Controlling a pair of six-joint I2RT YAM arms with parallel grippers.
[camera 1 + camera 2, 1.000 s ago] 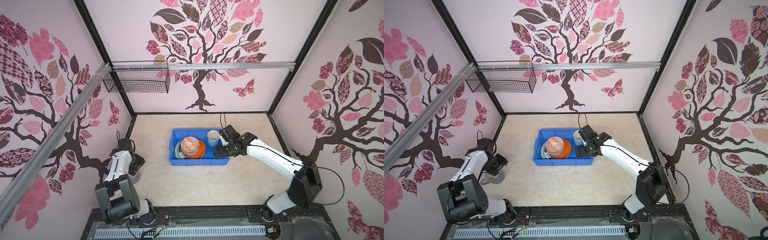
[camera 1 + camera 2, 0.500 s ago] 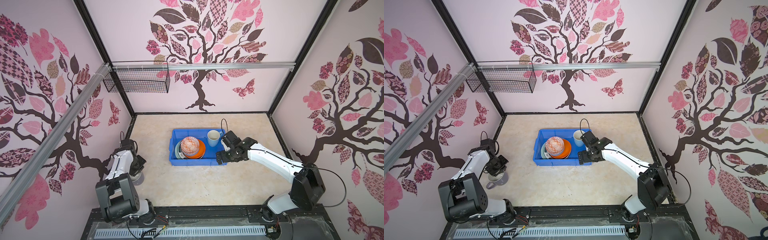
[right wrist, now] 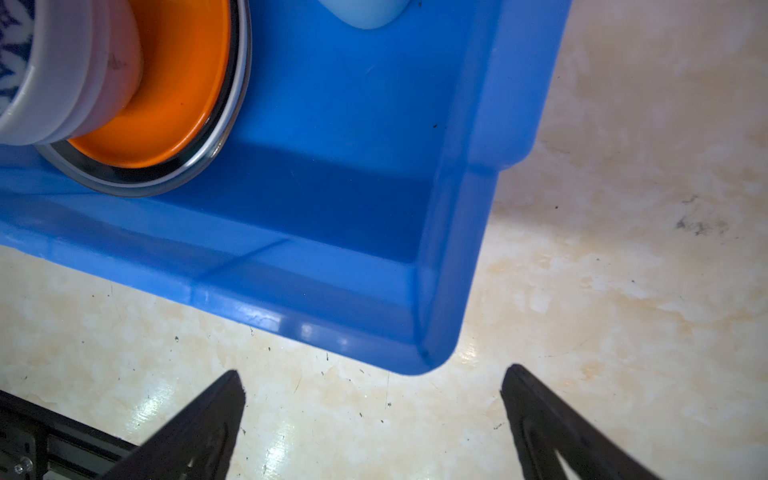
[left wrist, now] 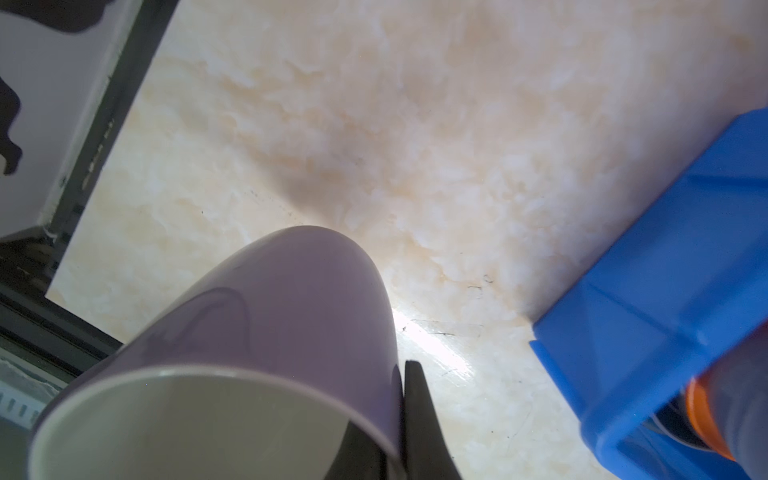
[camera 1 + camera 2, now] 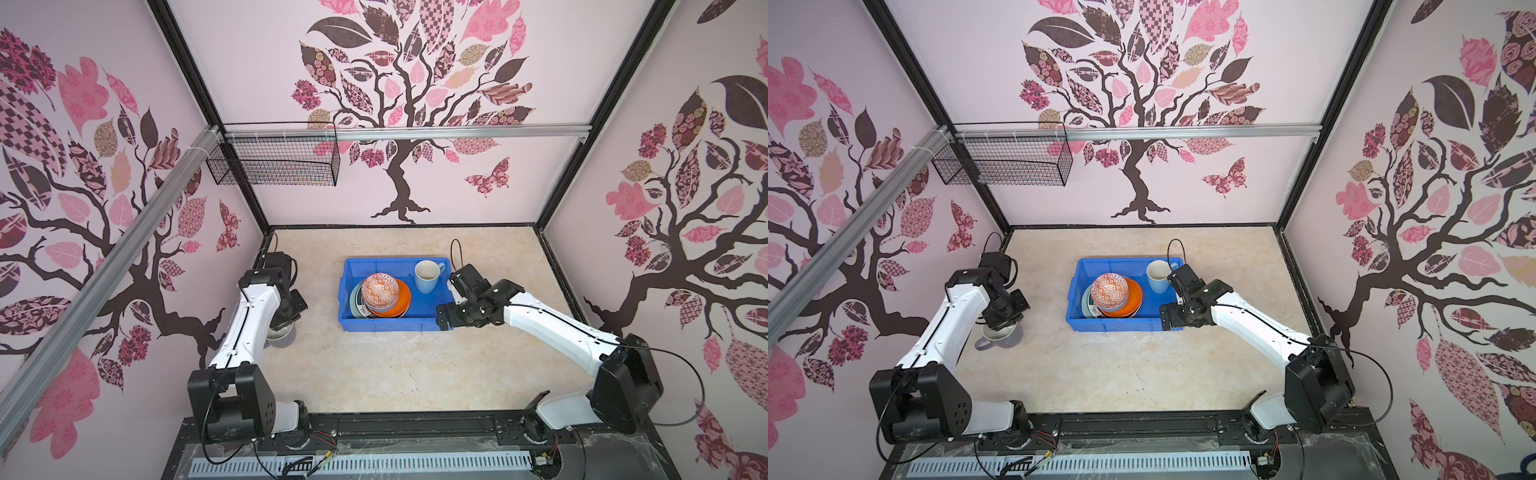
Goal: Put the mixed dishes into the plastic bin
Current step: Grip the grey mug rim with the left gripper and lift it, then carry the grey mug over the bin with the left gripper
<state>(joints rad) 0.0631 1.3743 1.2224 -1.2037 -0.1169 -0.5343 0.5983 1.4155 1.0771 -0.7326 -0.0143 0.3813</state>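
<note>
left gripper (image 4: 395, 415): jaws closed on the rim wall of the lavender mug (image 4: 270, 311), one finger (image 4: 415, 415) outside, the other inside
lavender mug: left side of the table (image 5: 374, 365), under the left gripper in both top views (image 5: 1000, 334); well apart from the bin; mouth up, pale inside; cannot tell if it is lifted off the table or resting on it
mug handle: points to the near-left in a top view (image 5: 980, 343)
right gripper (image 3: 374, 382): jaws wide apart, nothing between them; hovers over the near right corner of the bin
blue bin (image 5: 390, 324): middle of the table, long side facing the robot; corner visible in the right wrist view (image 3: 332, 291)
orange-patterned bowl (image 5: 380, 286): in the bin, top of the stack, tilted
lavender bowl (image 5: 1115, 308): directly under the patterned bowl
orange plate (image 5: 401, 303): under the bowls, orange face up, dark rim
pale green plate (image 5: 355, 301): bottom of the stack, edge showing on the left side
blue mug (image 5: 427, 277): upright in the bin's far right corner, beside the stack, not touching it
wire basket (image 5: 274, 164): on the back wall rail, up left
</note>
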